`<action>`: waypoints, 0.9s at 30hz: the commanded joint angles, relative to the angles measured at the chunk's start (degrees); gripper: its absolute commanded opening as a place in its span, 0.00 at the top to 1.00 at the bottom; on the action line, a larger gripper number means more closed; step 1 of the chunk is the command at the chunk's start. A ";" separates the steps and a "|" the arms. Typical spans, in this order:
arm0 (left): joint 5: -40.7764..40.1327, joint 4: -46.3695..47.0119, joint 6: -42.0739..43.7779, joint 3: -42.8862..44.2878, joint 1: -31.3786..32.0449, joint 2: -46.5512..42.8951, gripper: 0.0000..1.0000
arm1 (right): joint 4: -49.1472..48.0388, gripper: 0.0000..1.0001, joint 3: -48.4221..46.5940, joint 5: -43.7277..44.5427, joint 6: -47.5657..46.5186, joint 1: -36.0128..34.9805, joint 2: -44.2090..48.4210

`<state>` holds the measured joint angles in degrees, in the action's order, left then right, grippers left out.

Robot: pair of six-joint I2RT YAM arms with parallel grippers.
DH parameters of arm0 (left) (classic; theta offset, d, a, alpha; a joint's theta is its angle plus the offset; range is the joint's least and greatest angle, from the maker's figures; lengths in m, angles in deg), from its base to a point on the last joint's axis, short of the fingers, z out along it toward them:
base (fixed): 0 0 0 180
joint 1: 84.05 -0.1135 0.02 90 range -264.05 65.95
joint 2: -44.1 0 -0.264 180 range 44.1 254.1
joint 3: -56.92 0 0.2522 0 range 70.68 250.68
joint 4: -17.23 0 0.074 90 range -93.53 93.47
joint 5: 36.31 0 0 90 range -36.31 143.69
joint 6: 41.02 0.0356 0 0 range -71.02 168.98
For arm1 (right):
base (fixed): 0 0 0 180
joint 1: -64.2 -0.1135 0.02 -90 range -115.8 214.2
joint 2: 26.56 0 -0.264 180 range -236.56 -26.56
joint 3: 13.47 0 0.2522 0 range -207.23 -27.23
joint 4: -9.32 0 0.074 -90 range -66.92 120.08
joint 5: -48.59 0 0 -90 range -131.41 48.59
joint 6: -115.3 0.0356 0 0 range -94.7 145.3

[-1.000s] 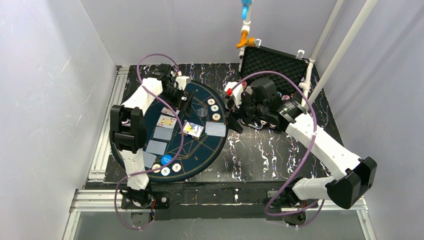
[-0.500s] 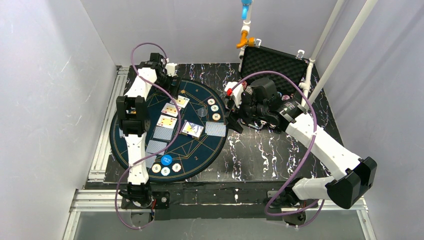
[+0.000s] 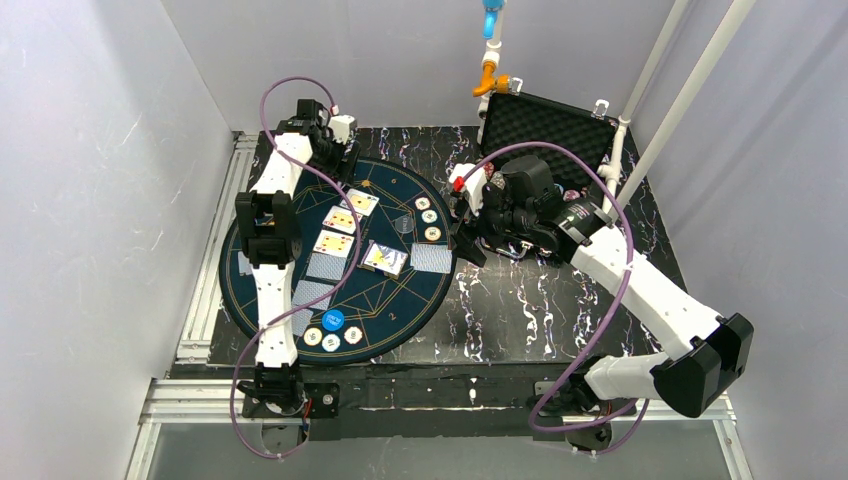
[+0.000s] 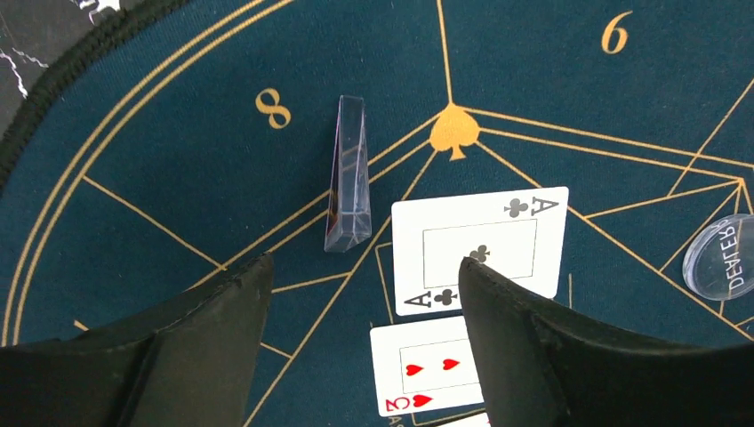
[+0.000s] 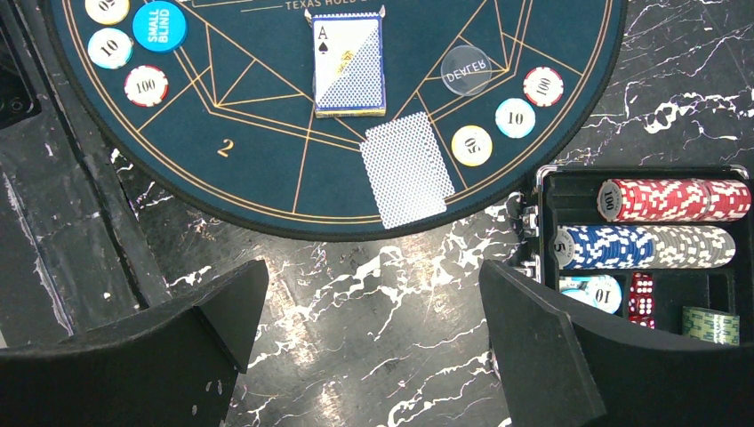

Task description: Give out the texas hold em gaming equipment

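My left gripper (image 3: 341, 152) hovers over the far left edge of the dark-blue mat (image 3: 400, 300), open, with nothing between its fingers (image 4: 222, 311). Just ahead of it lie two face-up cards, the ace of clubs (image 4: 480, 249) and the three of hearts (image 4: 422, 365). My right gripper (image 5: 373, 294) is open over bare marble table beside the mat. Near it lie a face-down card (image 5: 405, 169), a card deck (image 5: 349, 67), three chips (image 5: 515, 117) and a clear dealer button (image 5: 466, 69). A blue small-blind button (image 3: 332, 320) and chips (image 3: 353, 335) sit at the mat's near edge.
A clear wedge-shaped holder (image 4: 348, 173) stands upright on the mat near the left gripper. The open black case (image 5: 640, 178), with rows of chips and dice, sits right beside my right fingertip (image 5: 533, 320). Two face-down cards (image 3: 318, 280) lie at the mat's left.
My left gripper has pulled back from the face-up cards to the mat's far edge, leaving the ace uncovered, and its jaws have narrowed a little. The right arm has not moved.
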<state>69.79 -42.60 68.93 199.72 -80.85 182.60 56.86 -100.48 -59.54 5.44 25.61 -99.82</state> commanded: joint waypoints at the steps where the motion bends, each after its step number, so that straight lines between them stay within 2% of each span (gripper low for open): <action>1: 2.18 0.17 1.11 3.36 0.17 1.29 0.27 | -0.71 0.02 -0.73 -0.48 -0.27 0.36 -0.56; 6: 2.96 0.71 1.28 5.56 0.19 3.41 0.31 | -0.72 0.02 -0.67 -0.60 -0.14 0.36 -0.92; 10: 4.19 1.44 0.95 7.79 0.14 5.22 0.42 | -0.82 0.02 -0.41 -0.83 0.08 0.36 -1.20; 17: 3.98 3.65 0.74 8.69 0.14 5.88 0.73 | -0.49 0.02 -0.84 -0.80 -0.01 0.40 -1.71; 23: 4.40 3.91 0.87 8.20 0.06 1.55 1.00 | -0.68 0.02 -0.78 -1.16 -0.01 0.36 -1.65; 27: 6.27 1.49 3.08 4.51 -0.23 -5.65 1.00 | -0.90 0.02 0.04 -1.22 -0.08 0.36 -0.79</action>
<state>73.09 -38.77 69.67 205.90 -80.87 189.50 56.86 -100.48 -59.69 5.48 25.63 -101.78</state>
